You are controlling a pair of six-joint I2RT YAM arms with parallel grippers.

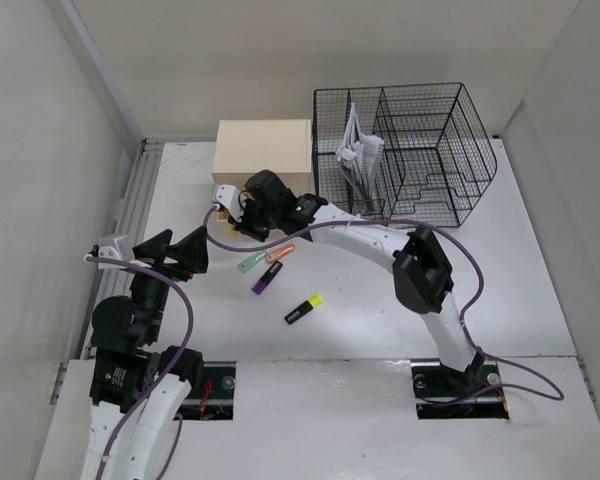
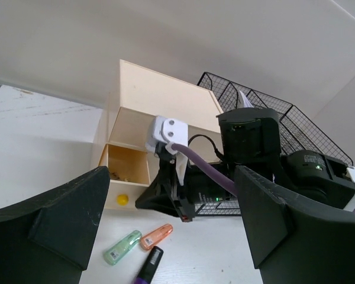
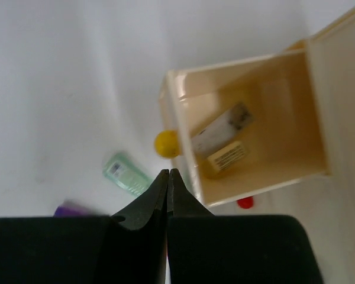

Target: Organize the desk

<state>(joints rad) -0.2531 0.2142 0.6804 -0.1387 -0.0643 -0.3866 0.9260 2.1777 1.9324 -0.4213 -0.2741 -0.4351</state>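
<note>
The white desk holds a green highlighter, an orange one, a purple marker and a black-and-yellow marker. My right gripper is shut and empty. It hangs in front of the beige drawer box. In the right wrist view its tips are just by the yellow knob of an open drawer with small items inside. My left gripper is open and empty, left of the markers. In the left wrist view its fingers frame the right gripper.
A black wire mesh organizer with papers stands at the back right beside the drawer box. A red knob shows below the open drawer. A metal rail runs along the desk's left edge. The right arm's purple cable loops over the desk.
</note>
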